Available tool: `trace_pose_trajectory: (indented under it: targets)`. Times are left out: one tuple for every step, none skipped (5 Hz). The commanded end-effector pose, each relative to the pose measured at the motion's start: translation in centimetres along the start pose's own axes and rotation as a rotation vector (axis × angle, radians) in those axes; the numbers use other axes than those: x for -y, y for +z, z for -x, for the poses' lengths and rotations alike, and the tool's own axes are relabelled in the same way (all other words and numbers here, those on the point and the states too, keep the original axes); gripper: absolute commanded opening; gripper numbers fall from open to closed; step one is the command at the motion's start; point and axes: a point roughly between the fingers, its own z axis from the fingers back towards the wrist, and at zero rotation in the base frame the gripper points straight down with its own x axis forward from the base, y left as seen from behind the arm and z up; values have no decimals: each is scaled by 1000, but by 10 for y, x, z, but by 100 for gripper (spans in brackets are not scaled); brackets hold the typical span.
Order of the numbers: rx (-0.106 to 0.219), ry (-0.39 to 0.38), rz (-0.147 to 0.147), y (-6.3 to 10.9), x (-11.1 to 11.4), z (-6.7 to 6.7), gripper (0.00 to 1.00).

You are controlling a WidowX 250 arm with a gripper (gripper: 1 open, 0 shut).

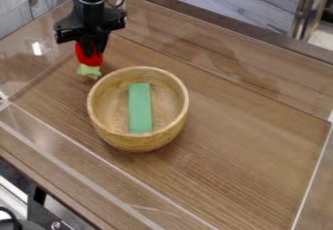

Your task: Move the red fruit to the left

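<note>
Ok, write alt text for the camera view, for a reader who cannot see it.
A black gripper holds a small red fruit with a green stem end low over the wooden table, left of and behind a wooden bowl. A flat green block lies inside the bowl.

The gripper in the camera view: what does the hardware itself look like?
The gripper is black, with a wide blocky crossbar body above two short dark fingers. The arm segment rising from it is also black and slimmer. A thin cable loops beside the arm, just right of it near the top.
</note>
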Motion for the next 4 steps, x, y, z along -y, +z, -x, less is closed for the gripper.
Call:
trace_pose_trajectory:
  targets:
    - [27,41,11,8,6,-12,0]
    - [-2,77,-9,-4,3,-13,100]
    - [-40,107,-26,-14,0,-14,100]
    - [-98,113,-32,-8,-1,-21,100]
